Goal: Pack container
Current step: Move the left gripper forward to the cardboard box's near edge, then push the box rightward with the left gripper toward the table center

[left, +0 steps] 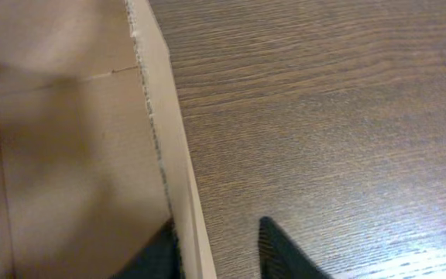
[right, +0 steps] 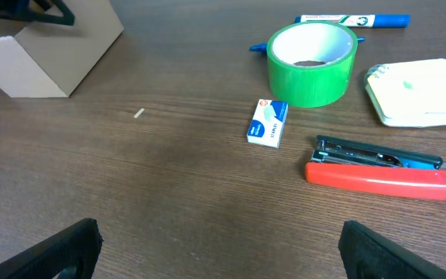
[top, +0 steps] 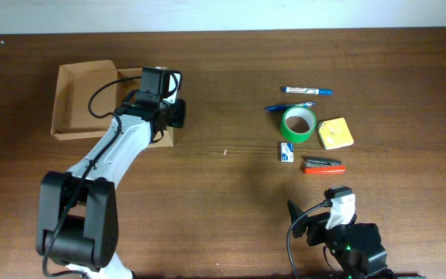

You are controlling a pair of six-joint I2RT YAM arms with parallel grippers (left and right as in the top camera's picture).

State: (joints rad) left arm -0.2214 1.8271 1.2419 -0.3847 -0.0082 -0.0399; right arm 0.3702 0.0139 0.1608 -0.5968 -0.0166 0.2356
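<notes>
While it sits open-topped on the left side of the counter (top: 223, 62), the container (top: 80, 101) is plain tan cardboard. The left gripper (left: 216, 225) straddles its right wall, jaws parted, with the outer finger (left: 285, 252) clear of the card. Well apart to the right lie a green tape roll (top: 299, 124), a yellow notepad (top: 335, 133), a red stapler (top: 323, 165) and a staple box (top: 286, 151). The right gripper (right: 219, 226) gapes wide, holding nothing.

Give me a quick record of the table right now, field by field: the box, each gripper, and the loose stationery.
container: cardboard box, left part of the table, lid open; nothing in the part that shows
left gripper: jaws straddle the box's right wall, a gap showing on the outer side
right gripper: open, empty, low over the table, facing the stationery
loose items: green tape roll, blue marker, blue pen, yellow notepad, small staple box, red stapler
packed so far: none seen
</notes>
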